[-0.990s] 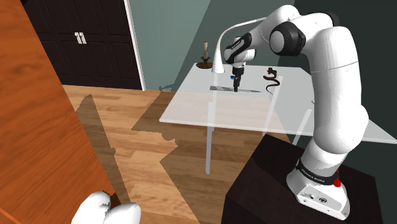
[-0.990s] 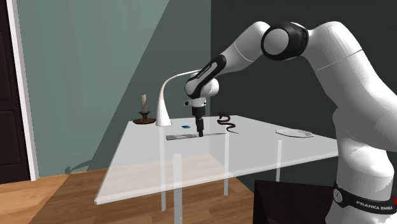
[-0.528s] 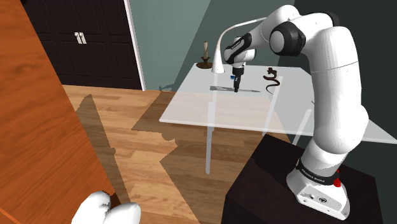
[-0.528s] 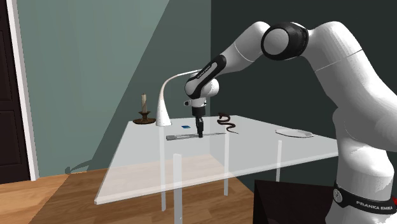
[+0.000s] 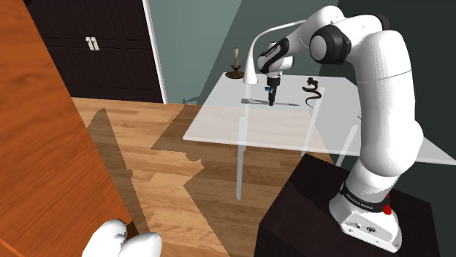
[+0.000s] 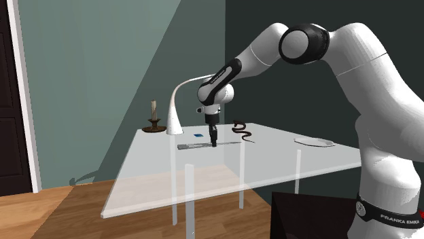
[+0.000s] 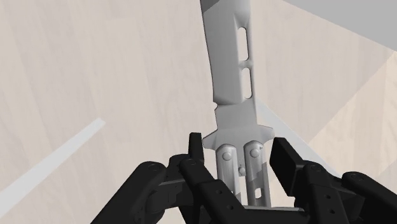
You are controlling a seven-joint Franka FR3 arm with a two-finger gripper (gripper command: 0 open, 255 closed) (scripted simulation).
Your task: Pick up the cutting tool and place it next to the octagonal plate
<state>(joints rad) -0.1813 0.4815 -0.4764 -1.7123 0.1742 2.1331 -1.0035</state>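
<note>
On the glass worktop (image 6: 285, 163), the second exterior view shows one candlestick (image 6: 155, 122), one white lamp (image 6: 175, 112) and one grey knife (image 6: 193, 145) lying flat. The one claw (image 6: 213, 141) stands open, its fingers (image 7: 196, 146) astride the handle. At 3 o'clock from it lie one black curled thing (image 6: 242, 131) and, well apart, one pale plate (image 6: 314, 142).

The knife (image 7: 230, 89) between my fingers (image 7: 289, 167) looks like dull grey metal, smooth, with a soft sheen along the slotted blade and round rivets in the handle. The fingers themselves are matt black and plastic-looking. The table (image 6: 156, 183) is clear, glassy and glossy, its legs showing through the top. My arm (image 5: 380, 87) wears a smooth, shiny white shell. The floor (image 5: 146, 124) and the tall panel (image 5: 44, 146) show warm wood grain; the stand (image 5: 307, 212) is matt black.
</note>
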